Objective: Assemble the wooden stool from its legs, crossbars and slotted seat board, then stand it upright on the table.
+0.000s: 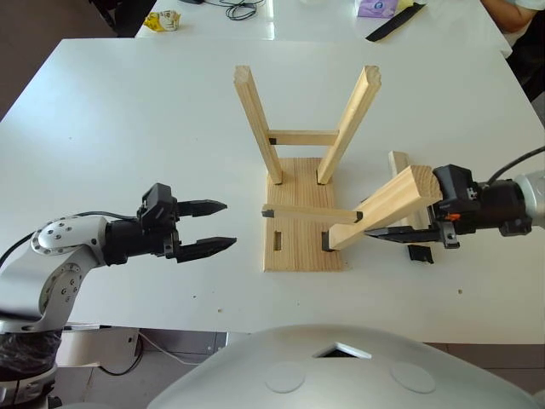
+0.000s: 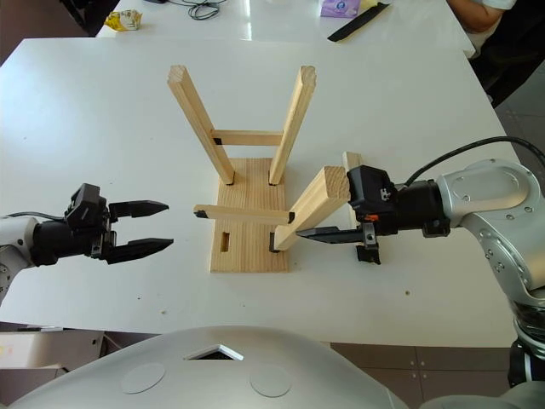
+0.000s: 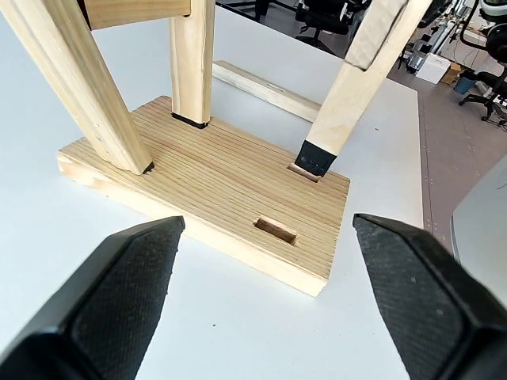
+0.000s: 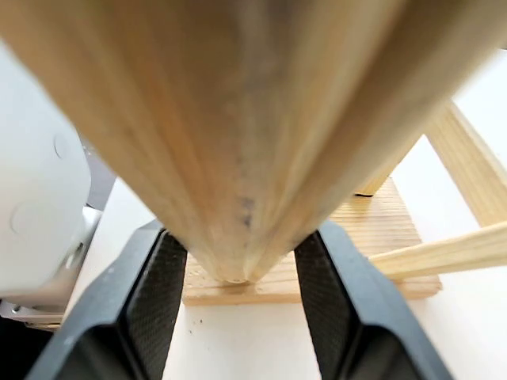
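The slotted seat board (image 1: 298, 256) lies flat at the table's middle. Two legs (image 1: 257, 119) stand in its far slots, joined by a crossbar (image 1: 302, 137). My right gripper (image 1: 393, 220) is shut on a third leg (image 1: 387, 203), which tilts with its dark foot at the near right slot (image 3: 317, 158). A thin crossbar (image 1: 311, 211) runs left from that leg. The near left slot (image 3: 276, 230) holds nothing. Left of the board, apart from it, my left gripper (image 1: 215, 227) hovers open. In the right wrist view the leg (image 4: 238, 142) sits between the pads (image 4: 150, 301).
A loose wooden piece (image 1: 398, 164) lies on the table behind the right gripper, and one end of it is black. On a second table at the back are a yellow packet (image 1: 162, 20), a purple box (image 1: 376, 8) and a black strip (image 1: 393, 24).
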`<action>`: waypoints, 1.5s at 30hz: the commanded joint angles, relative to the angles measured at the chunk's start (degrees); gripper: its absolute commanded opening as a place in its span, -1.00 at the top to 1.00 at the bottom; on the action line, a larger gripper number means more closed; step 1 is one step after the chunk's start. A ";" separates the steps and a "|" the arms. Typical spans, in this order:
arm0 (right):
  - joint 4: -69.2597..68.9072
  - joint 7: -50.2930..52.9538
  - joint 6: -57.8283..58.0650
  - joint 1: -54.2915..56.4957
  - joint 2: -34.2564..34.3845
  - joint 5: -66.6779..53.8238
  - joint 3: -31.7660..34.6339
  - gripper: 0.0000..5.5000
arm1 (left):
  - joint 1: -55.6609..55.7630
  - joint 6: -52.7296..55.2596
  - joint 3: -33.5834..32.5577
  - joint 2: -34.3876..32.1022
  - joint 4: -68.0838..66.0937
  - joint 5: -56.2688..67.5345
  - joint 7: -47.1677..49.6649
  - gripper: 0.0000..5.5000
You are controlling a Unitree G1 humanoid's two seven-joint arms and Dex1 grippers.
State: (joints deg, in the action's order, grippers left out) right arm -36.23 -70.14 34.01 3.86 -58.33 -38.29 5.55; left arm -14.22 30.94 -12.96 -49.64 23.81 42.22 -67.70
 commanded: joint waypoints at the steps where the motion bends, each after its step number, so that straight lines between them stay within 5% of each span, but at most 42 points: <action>1: 0.68 -0.12 -3.32 -0.26 -0.35 2.93 -1.07 0.26 | -0.16 -0.23 -0.59 -0.32 0.40 -0.13 -0.08 -0.43; 45: 1.07 2.20 -4.45 0.47 0.61 1.59 -3.08 0.26 | 5.71 0.94 2.92 0.49 -0.45 0.18 0.66 -0.43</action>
State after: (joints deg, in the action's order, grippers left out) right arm -35.12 -67.46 30.05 4.80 -56.96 -37.28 2.41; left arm -9.19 31.65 -10.00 -48.97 23.37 42.56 -67.35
